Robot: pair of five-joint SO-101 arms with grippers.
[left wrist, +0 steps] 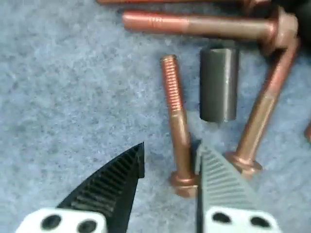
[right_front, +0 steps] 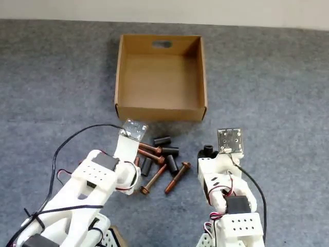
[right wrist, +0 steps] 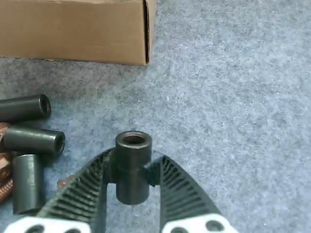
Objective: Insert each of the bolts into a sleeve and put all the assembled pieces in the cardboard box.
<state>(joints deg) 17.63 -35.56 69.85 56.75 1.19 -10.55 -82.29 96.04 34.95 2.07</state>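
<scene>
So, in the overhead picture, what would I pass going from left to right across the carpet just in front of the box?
Left arm → heap of bolts and sleeves → right end effector, shut on an upright sleeve.

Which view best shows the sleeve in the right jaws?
The right wrist view: the sleeve is close up, open bore toward the camera, clamped between the right jaws. In the high view the sleeve is a small dark stub at that arm's tip.
</scene>
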